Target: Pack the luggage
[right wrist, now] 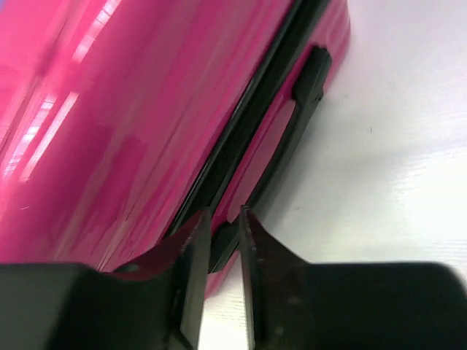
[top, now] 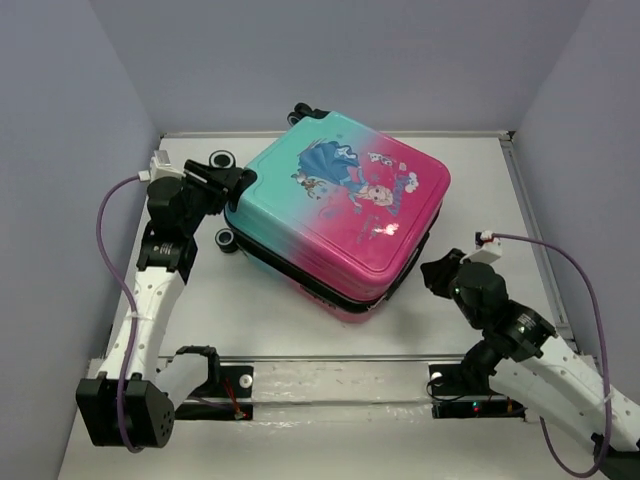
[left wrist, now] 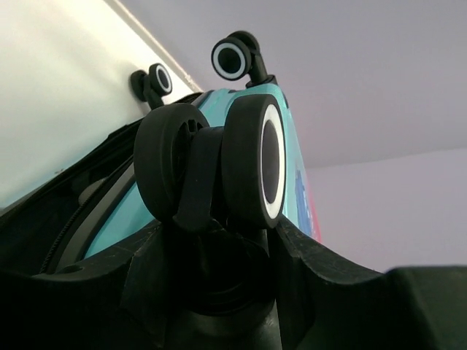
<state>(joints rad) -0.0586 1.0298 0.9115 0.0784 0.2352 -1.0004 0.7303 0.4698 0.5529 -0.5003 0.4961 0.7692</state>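
The luggage [top: 340, 215] lies flat on the table with its lid and the princess picture facing up, teal at the back left and pink at the front right. My left gripper [top: 215, 180] is at its back-left corner. In the left wrist view the fingers [left wrist: 314, 270] close on the stem of a black double wheel [left wrist: 244, 164]. My right gripper [top: 437, 272] is at the pink right side. Its jaws [right wrist: 225, 233] stand nearly together, in front of the black side handle [right wrist: 266, 149], next to the black zipper seam [right wrist: 241, 124].
The table [top: 250, 300] has a raised rim at the back and right [top: 525, 200]. Grey walls close it in on three sides. Two more wheels [left wrist: 232, 58] stick up at the suitcase's far end. Both arm bases sit on a rail [top: 340, 385] at the near edge.
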